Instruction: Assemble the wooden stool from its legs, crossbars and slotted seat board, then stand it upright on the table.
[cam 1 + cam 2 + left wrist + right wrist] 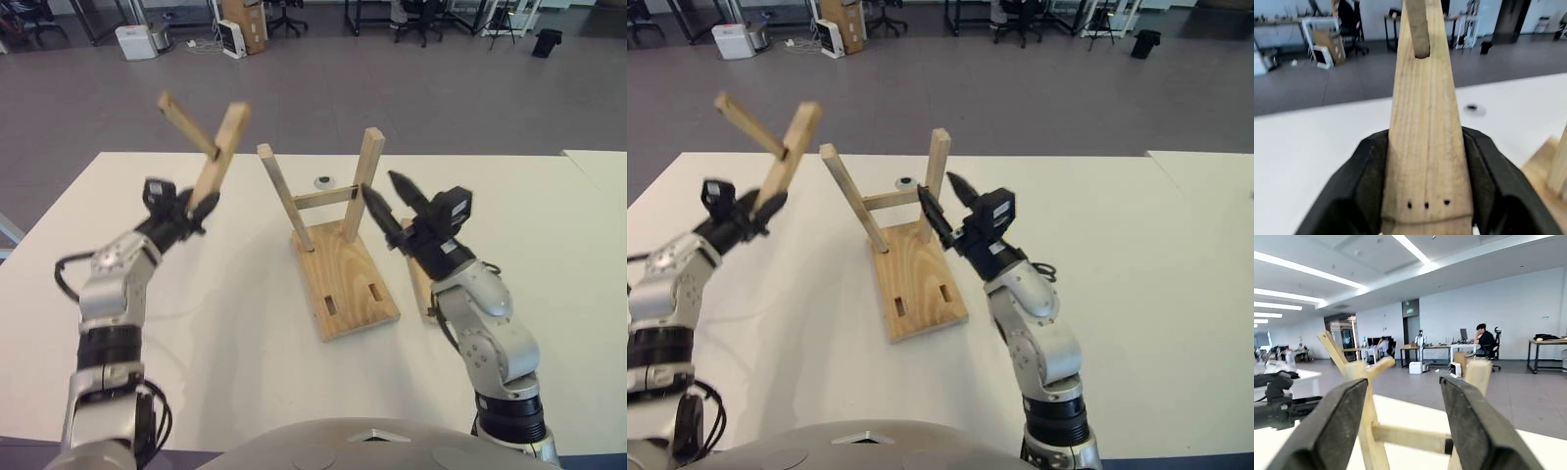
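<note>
"While the left gripper (196,208) hangs over the table's (245,343) left side, what's in it?"
"Its fingers clamp a loose leg (220,157) with a crossbar (186,122) through it."
"And the seat board (353,284)?"
"Flat mid-table, two standing legs (284,196) at its far end, two slots (330,305) bare at the near end."
"Right gripper (378,183)?"
"Fingers spread apart, just beside the right-hand standing leg."

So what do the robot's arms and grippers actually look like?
The left arm and right arm are rounded silver-grey segments with black joints. The left gripper and right gripper each have two black fingers. A black cable loops by the left forearm.
</note>
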`<action>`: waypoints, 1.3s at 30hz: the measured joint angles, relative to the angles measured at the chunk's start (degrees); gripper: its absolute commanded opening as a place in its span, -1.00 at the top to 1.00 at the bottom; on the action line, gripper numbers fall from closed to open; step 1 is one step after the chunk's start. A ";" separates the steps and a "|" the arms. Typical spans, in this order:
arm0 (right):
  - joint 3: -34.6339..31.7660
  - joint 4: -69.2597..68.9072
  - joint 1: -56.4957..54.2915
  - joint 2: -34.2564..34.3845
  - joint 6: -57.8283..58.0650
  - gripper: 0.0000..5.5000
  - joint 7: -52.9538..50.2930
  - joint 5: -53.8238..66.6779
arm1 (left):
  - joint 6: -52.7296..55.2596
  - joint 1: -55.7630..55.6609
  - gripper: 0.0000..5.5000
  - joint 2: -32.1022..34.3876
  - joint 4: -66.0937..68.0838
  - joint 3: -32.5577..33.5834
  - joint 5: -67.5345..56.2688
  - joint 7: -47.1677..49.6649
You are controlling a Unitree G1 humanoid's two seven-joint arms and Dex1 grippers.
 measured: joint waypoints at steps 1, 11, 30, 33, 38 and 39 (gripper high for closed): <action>-3.72 0.10 -2.43 -0.63 0.88 -0.29 -0.40 3.72 | -0.24 -5.47 0.26 0.03 1.41 0.94 -1.11 0.23; -19.01 5.41 -22.71 -12.32 17.59 -0.69 -3.90 60.19 | 29.79 -17.72 0.26 -0.89 -19.47 -7.41 -32.80 -21.49; -15.98 9.21 -23.69 -16.53 20.40 -0.02 -4.64 69.77 | 34.66 -11.40 0.26 -0.13 -24.15 -11.75 -36.05 -24.80; -16.01 8.74 -21.23 -16.53 20.47 0.16 -4.60 70.29 | 34.51 -10.64 0.26 -0.31 -24.45 -12.24 -35.64 -24.34; -16.00 8.10 -19.75 -16.86 20.59 0.23 -4.55 70.18 | 33.31 -9.16 0.26 -0.60 -25.07 -13.31 -34.11 -24.83; -16.00 8.09 -19.72 -17.19 20.72 0.23 -4.46 69.92 | 32.38 -8.73 0.26 -0.55 -25.20 -13.71 -33.66 -24.96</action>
